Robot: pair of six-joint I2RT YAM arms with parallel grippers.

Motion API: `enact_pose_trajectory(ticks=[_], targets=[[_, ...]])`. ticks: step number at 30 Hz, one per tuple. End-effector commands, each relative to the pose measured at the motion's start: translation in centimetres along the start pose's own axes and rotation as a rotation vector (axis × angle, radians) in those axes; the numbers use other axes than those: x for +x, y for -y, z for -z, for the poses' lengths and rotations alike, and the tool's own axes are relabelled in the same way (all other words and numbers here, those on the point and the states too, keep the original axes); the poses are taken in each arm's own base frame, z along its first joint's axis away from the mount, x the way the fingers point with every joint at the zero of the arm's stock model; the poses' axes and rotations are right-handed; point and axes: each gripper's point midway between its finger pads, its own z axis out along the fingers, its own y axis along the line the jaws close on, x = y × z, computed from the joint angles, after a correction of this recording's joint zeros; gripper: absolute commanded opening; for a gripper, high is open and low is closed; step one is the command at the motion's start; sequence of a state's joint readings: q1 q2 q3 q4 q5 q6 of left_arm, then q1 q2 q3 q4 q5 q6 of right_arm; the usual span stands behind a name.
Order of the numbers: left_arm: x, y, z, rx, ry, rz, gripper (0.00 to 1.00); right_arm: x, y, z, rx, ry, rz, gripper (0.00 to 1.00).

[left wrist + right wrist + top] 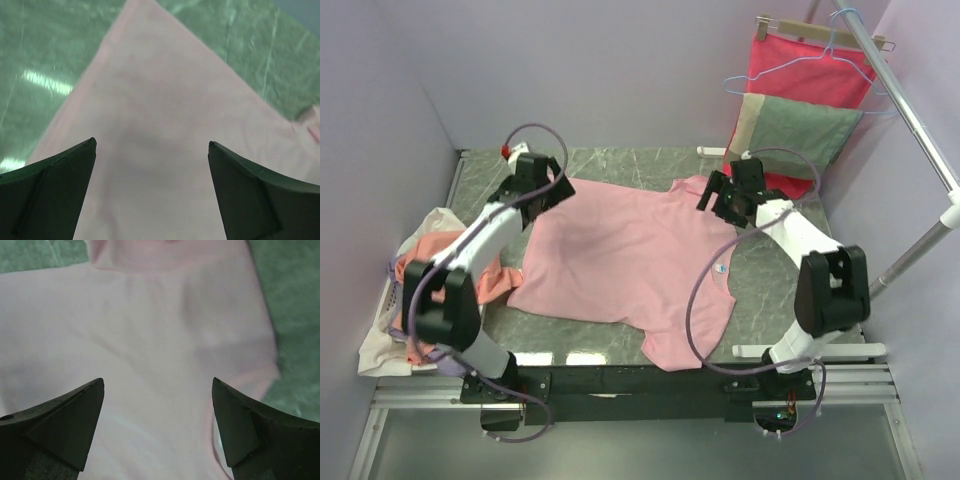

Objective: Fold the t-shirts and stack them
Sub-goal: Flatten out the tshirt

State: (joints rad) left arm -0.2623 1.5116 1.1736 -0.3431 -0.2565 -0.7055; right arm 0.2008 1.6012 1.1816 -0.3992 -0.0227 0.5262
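Pink t-shirt lies spread flat mid-tabletop, collar toward the right arm. Left end effector over the shirt's far left corner, fingers wide apart, nothing held. Right end effector over the shirt's far shoulder near the collar, also spread wide and holding nothing. Salmon-orange t-shirt and white t-shirt are heaped just left of the pink t-shirt.
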Motion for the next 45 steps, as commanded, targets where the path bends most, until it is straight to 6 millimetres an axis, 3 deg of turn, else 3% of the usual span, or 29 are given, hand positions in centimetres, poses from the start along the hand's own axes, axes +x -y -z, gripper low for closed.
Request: enact_pose_trajectory(ticks=[1,4,6,10,13,17,18,24,29,37,39,42,45], targets=[[-3.5,-1.5,-6.3,-0.031,-0.001,0.015,0.99,-4.1,-3.3,-2.1,-0.173,0.065,-0.033,0.94],[-4.3,-3.2,-10.1,-0.038,-0.036,0.049,0.99,-5.7,-2.6,-4.3,-0.174,0.068,-0.098,0.89],[-5.1,-4.1,-11.9,-0.035,-0.046,0.078,0.99,-5.5,-1.8,-6.2,-0.137,0.047,-0.111,0.89],[-5.3,-3.7,-16.4,-0.013,-0.113,0.061,0.99,-7.0,-2.6,-7.7,-0.142,0.033,-0.091,0.89],[-4.9,-3.9,-18.2,-0.032,-0.143,0.056,0.99,-7.7,-2.6,-8.8,-0.126,0.035,-0.091,0.89],[-4.9,-2.8,-19.6,0.046,-0.131,0.079,0.99,-8.3,-3.0,-10.3,-0.13,0.037,-0.093,0.89],[-5.8,-4.1,-20.0,0.041,-0.122,0.102,0.99,-8.4,-3.0,-10.7,-0.132,0.033,-0.095,0.88],[-5.5,-3.2,-22.0,0.105,-0.161,0.095,0.99,-8.9,-3.5,-12.6,-0.138,0.018,-0.111,0.87],[-3.7,-3.4,-23.0,0.13,-0.209,0.107,0.92,-8.3,-3.3,-14.4,-0.129,-0.016,-0.113,0.85],[-2.6,-3.8,-24.2,0.128,-0.229,0.119,0.82,-10.0,-3.2,-16.1,-0.066,0.024,-0.083,0.79],[-2.4,-3.8,-24.5,0.123,-0.234,0.116,0.76,-10.5,-3.3,-16.1,-0.055,0.039,-0.072,0.67],[-2.3,-4.1,-24.8,0.115,-0.234,0.115,0.73,-10.9,-3.2,-16.1,-0.033,0.062,-0.059,0.63],[-2.2,-4.2,-25.0,0.114,-0.236,0.111,0.67,-10.9,-3.0,-16.4,-0.002,0.065,-0.037,0.45]])
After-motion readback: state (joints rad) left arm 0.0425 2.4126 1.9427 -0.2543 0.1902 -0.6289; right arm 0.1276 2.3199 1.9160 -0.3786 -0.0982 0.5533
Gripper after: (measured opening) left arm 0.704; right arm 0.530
